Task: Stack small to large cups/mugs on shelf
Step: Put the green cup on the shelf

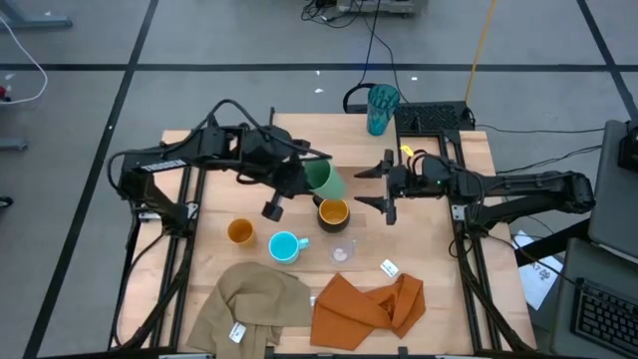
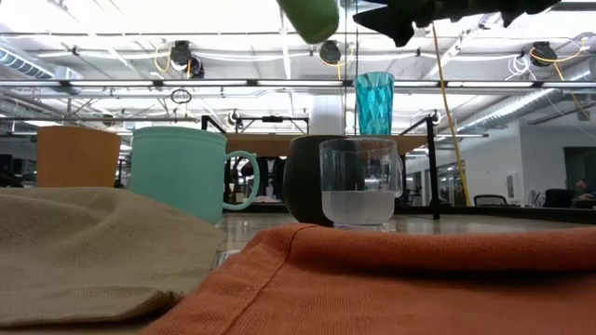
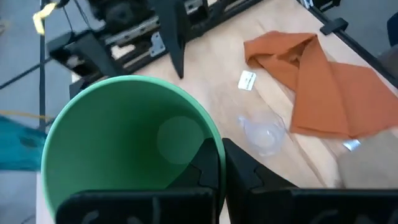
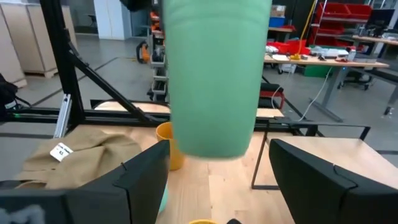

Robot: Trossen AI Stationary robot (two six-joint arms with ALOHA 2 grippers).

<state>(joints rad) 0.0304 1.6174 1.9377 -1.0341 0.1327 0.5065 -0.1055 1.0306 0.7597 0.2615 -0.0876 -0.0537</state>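
Observation:
My left gripper (image 3: pixel 222 171) is shut on the green cup (image 1: pixel 326 180), held high over the table's middle; in the low view the cup (image 2: pixel 312 17) shows at the top edge. My right gripper (image 1: pixel 365 187) is open, level with the cup, which sits just past its fingertips and apart from them (image 4: pixel 214 74). The teal tumbler (image 2: pixel 374 102) stands on the shelf (image 2: pixel 279 145) at the far edge. On the table stand the black mug (image 1: pixel 333 212), orange cup (image 1: pixel 239 231), light blue mug (image 1: pixel 285 246) and clear cup (image 1: pixel 343 251). My left gripper holds the green cup by its rim (image 3: pixel 217 146), one finger inside the cup and one outside against the wall. It comes from the table's left side. The cup is lifted clear and tilted, mouth toward my left wrist, base toward the right gripper.
A tan cloth (image 1: pixel 254 304) and an orange cloth (image 1: pixel 369 304) lie along the near edge, a small white tag (image 1: pixel 389 267) between them and the cups. A black frame piece (image 1: pixel 434 118) sits at the far right corner beside the tumbler.

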